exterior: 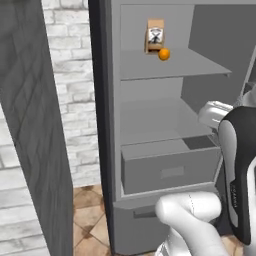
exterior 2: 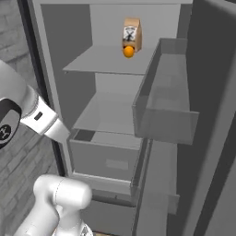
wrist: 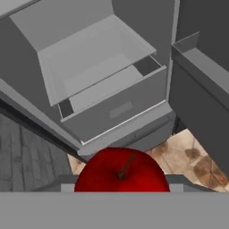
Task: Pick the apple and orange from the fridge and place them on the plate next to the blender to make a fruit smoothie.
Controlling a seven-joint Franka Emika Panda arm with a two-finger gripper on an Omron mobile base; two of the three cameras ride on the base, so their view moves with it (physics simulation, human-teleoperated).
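Fridge (exterior: pixel 165 150) walls and shelves are flat, matte grey panels, boxy in shape, with a pale drawer (wrist: pixel 116 107) pulled partly out at the bottom and a dark door (exterior 2: pixel 203 115) swung wide, carrying a translucent grey bin. On the upper shelf (exterior: pixel 170 67) stands a small brown paper bag (exterior: pixel 155 35) with a printed label, and the orange (exterior: pixel 164 54), a smooth bright ball, sits touching its front.

In the hand view the apple (wrist: pixel 121 172) is a glossy red sphere with a short brown stem, close up at the bottom between the tips of the end effector (wrist: pixel 121 185). The jaws are pressed in on the apple's sides, pinching it, and it hangs clear of the shelves, in front of and above the open drawer.

Below, the floor (wrist: pixel 188 156) is mottled tan tile. Left of the fridge runs a white brick wall (exterior: pixel 70 100), rough and pale, beside a dark grey wood-grained panel (exterior: pixel 35 125).
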